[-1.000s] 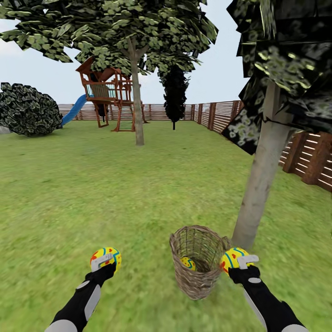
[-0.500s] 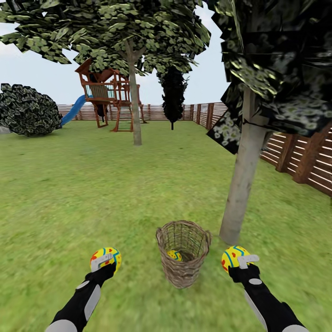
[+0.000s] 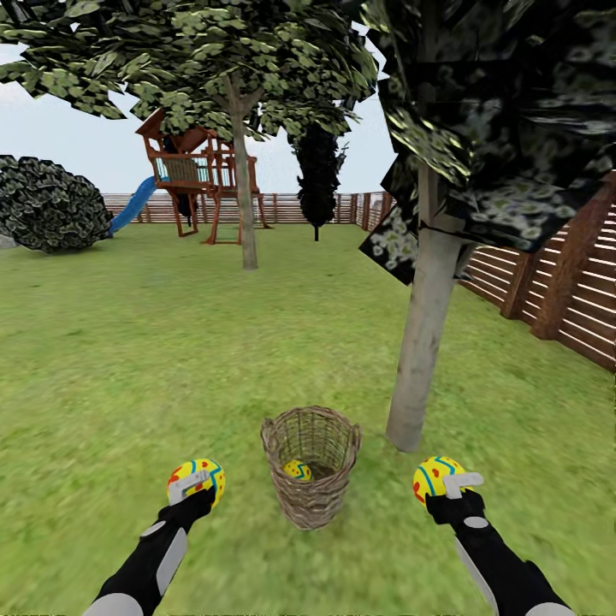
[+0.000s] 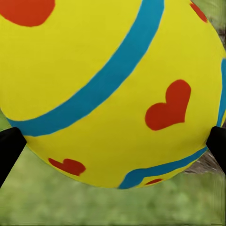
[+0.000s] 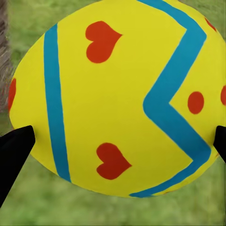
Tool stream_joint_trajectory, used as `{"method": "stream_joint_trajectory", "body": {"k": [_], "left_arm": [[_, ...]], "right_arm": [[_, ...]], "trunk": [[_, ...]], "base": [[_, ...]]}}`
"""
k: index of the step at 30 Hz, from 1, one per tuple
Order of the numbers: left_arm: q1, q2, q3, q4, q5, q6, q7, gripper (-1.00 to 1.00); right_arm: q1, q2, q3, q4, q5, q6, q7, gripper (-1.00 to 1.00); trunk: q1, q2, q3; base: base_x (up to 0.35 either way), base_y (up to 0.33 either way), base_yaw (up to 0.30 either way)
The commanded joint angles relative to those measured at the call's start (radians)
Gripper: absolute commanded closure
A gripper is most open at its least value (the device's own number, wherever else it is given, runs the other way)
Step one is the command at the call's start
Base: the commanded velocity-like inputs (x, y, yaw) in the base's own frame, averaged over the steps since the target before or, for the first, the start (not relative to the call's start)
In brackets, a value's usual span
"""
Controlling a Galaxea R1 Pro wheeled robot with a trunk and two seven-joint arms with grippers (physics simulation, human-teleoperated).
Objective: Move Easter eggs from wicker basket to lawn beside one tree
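Yellow shell banded in blue and dotted with red hearts lay pinched in each pincer. The left gripper [image 3: 193, 488] was closed on one egg [image 3: 197, 481], held low over the grass at the left; in the left wrist view that egg [image 4: 110, 89] bulged between two black fingertips [image 4: 9, 148] pressed against its sides. The right gripper [image 3: 453, 486] was likewise clamped on a second egg [image 3: 435, 477] at the right, and the right wrist view showed it [image 5: 117, 99] squeezed between dark fingertips [image 5: 14, 146], with blurred green behind.

Between the two arms, a little farther out, the wicker basket [image 3: 310, 466] stood upright on the lawn [image 3: 171, 359]. A third egg [image 3: 298, 470] sat inside it, low against the near wall and seen partly through the open weave.

Just beyond the basket and to its right rose the pale trunk of the tree [image 3: 419, 342], its dark, whitish-speckled crown hanging overhead. The right-hand egg hovered near the foot of that trunk.

Farther off, a slatted wooden fence [image 3: 556, 291] ran along the right edge of the garden and across its back. A taller tree with lighter leaves [image 3: 244, 197] stood mid-lawn, a narrow black tree [image 3: 317, 175] behind it, a wooden playset [image 3: 192, 171] with a blue slide near the rear fence, and a dark bush [image 3: 47, 205] at the far left.
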Motion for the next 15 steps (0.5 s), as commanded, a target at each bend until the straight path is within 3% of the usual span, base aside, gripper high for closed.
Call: {"method": "stream_joint_trajectory", "body": {"k": [1,15], "left_arm": [[-0.001,-0.001,0.003,-0.002,0.007,0.005,0.001,1.00],[-0.001,-0.004,0.001,-0.001,0.006,0.005,0.001,1.00]], "right_arm": [[0.000,-0.001,0.008,-0.001,0.001,0.007,-0.008,1.00],[0.000,-0.002,0.008,-0.002,0.001,0.007,-0.008,1.00]], "trunk": [[0.000,-0.001,-0.001],[0.000,-0.001,-0.001]], "base": [[-0.057,-0.302,0.000],[-0.004,-0.301,0.000]]}}
